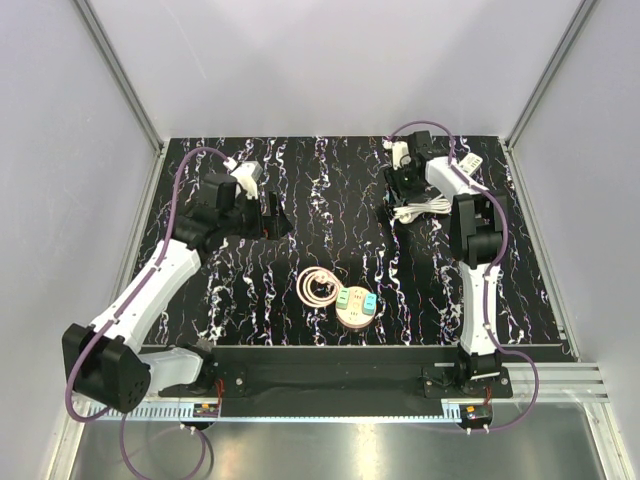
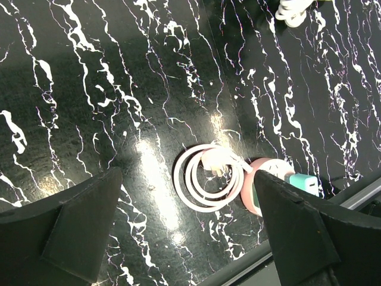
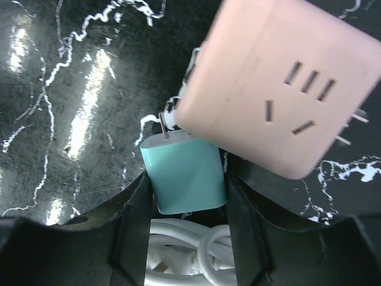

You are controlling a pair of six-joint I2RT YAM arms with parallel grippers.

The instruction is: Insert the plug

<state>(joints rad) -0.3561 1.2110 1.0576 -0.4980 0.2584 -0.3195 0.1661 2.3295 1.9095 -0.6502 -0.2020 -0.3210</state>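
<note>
While the right claw [image 3: 187, 202] clamps the teal plug [image 3: 186, 179], its prongs [image 3: 163, 124] meet the pink cube [image 3: 280, 83] at its edge, on the far worktop [image 3: 59, 89] — grasping step, I judge; next, steer the prongs into the slots [image 3: 306, 78]. Left claw [image 2: 186, 199] gapes, holding nothing.

The left arm [image 1: 150, 288] and the right arm [image 1: 479, 300] are built alike: smooth white shells on the long links, boxy black housings at the joints, and a low black base [image 1: 185, 372] under each. A purple cable [image 1: 200, 151] loops along the left arm from base to wrist (a second purple cable [image 1: 430, 124] does the same on the right arm). The jaws are matte black throughout. On the left gripper [image 2: 186, 173] the fingers [image 2: 83, 226] are broad, flat-faced wedges with bevelled edges; the right gripper [image 3: 186, 179] has the same dark, slab-sided kind.
</note>
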